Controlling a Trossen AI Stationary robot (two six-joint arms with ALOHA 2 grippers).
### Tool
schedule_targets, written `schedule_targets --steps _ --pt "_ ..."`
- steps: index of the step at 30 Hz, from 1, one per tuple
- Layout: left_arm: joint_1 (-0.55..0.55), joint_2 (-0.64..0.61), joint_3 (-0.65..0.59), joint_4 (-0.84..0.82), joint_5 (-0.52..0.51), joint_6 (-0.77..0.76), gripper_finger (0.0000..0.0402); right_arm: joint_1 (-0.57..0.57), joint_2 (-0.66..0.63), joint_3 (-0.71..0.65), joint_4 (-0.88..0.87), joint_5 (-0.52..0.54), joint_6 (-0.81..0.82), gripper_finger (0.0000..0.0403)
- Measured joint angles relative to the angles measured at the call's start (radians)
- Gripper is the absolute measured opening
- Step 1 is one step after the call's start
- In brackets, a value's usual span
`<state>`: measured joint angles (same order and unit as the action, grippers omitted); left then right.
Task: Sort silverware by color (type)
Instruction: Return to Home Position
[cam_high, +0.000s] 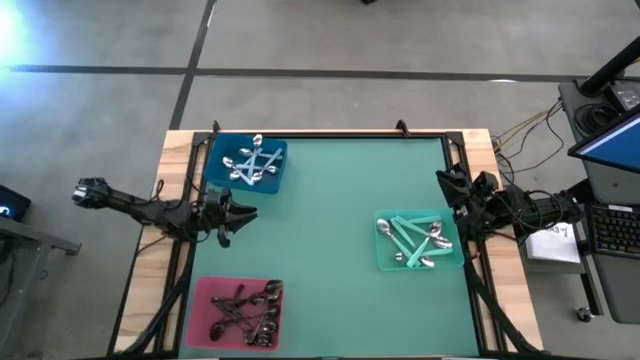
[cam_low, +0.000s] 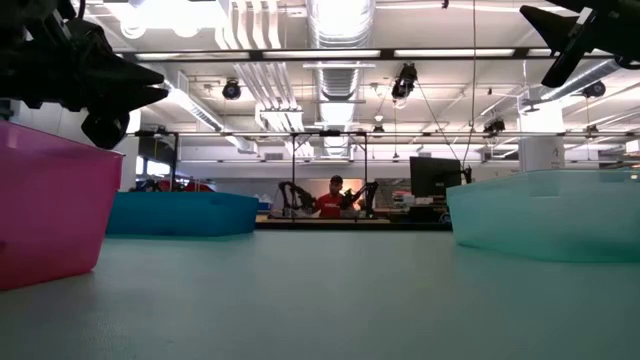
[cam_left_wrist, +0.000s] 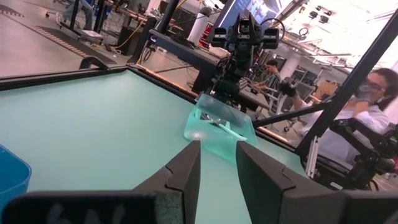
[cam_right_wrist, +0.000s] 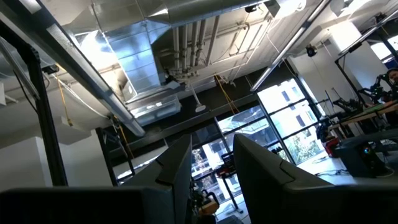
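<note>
1. High view: I see no spoon loose on the teal mat (cam_high: 330, 230). Every spoon in sight is in a tray, so I judge the sorting finished, with only the parking of the arms left.
2. My landmark is the green tray (cam_high: 385, 258). It holds the mint-handled spoons (cam_high: 410, 240), lying criss-crossed.
3. Well across the mat from the green tray, toward the back, the blue tray (cam_high: 212, 165) holds the pale-handled spoons (cam_high: 250, 165), fanned like a star.
4. Equally far from the green tray, toward the front, the pink tray (cam_high: 205, 300) holds the dark spoons (cam_high: 245, 308) in a tangled heap. I cannot separate black handles from all-silver ones there.
5. The left gripper (cam_high: 240, 212) hangs well apart from the green tray, at the mat's opposite side. In the left wrist view its fingers stand slightly parted, with nothing between them.
6. The right gripper (cam_high: 447, 182) sits just beside the green tray, off its back corner. It points up at the ceiling, fingers parted and empty.
7. The trays look like translucent plastic with sloped walls and rounded corners. The spoon bowls are polished metal and catch the light. In the low view the mat looks matte and faintly grained.
</note>
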<state>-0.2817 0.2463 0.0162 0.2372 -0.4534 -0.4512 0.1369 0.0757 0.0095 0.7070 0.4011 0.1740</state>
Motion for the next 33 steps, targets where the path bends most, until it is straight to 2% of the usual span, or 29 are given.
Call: schedule_targets --steps 33 --pt "0.0 0.04 0.0 0.001 0.0 0.0 0.0087 0.0 0.0 0.0 0.0 0.0 0.001 0.0109"
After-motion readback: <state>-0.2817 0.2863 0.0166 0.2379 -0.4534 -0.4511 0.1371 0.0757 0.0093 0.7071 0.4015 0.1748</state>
